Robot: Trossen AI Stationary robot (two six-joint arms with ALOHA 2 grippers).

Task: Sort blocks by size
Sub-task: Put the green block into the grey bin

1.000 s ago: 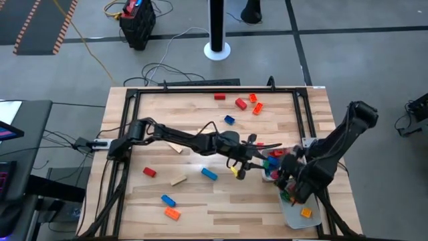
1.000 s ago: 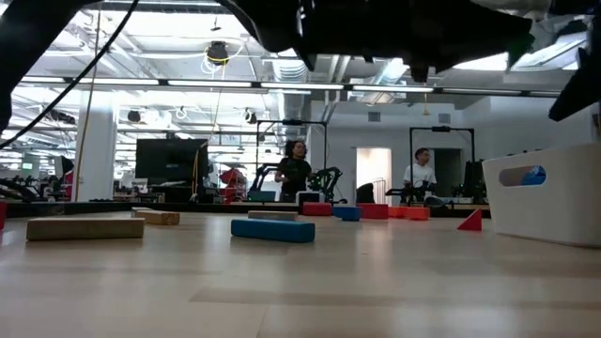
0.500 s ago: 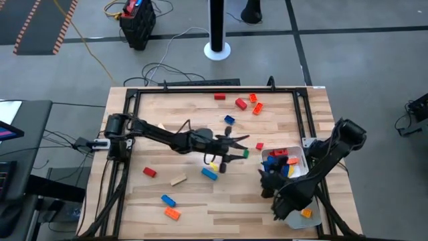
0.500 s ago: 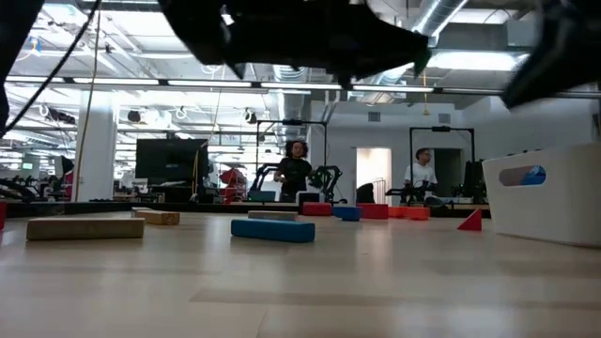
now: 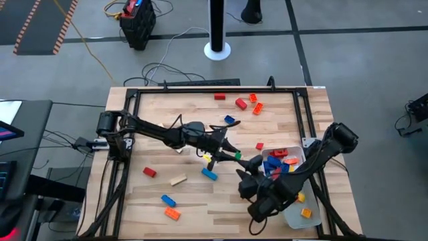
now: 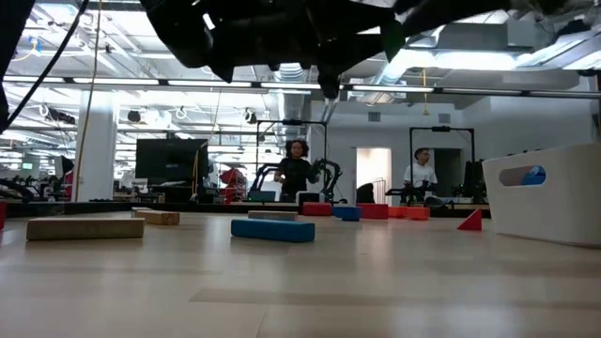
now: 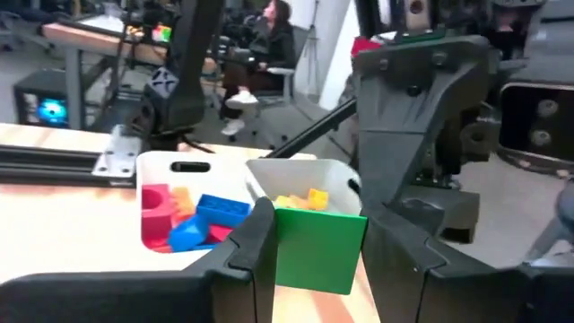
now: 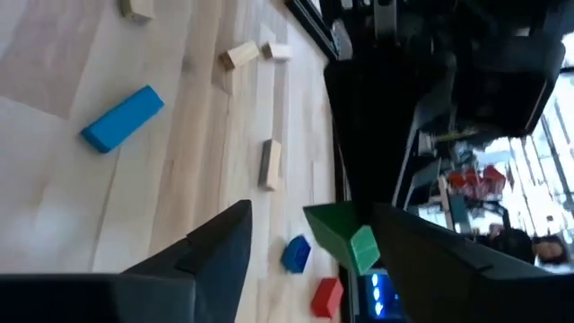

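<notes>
Since the earlier frames, both arms have moved toward the table's middle: the left gripper (image 5: 227, 151), formerly reaching beside the trays, now hangs over the centre of the wooden table (image 5: 187, 117), and the right gripper (image 5: 249, 175), formerly over the trays, has come out to the tabletop just beside them.

Left gripper: jaws partly closed on a green block (image 7: 316, 249), pinched between the two fingers (image 7: 254, 244), as the left wrist view shows; the block appears as a green speck at the fingertips in the high view (image 5: 236, 154).

Right gripper: jaws stand apart with the left arm's green block (image 8: 344, 238) close up between their tips in the right wrist view.

No legible writing or brand marks appear.

Containers: two white trays at the table's right edge. The far tray (image 5: 301, 148) holds red, blue and orange blocks (image 5: 279, 163); in the left wrist view these show as red, blue and orange pieces (image 7: 193, 220). The near tray (image 5: 293, 217) holds orange or yellow pieces.

Loose blocks: red, orange and blue ones near the far edge (image 5: 239, 104); a blue one (image 5: 209, 175), a tan one (image 5: 178, 180), a red one (image 5: 149, 172), and blue and orange ones (image 5: 170, 207) toward the near-left corner.

Low view: two people (image 6: 295, 174) stand in the room behind.
</notes>
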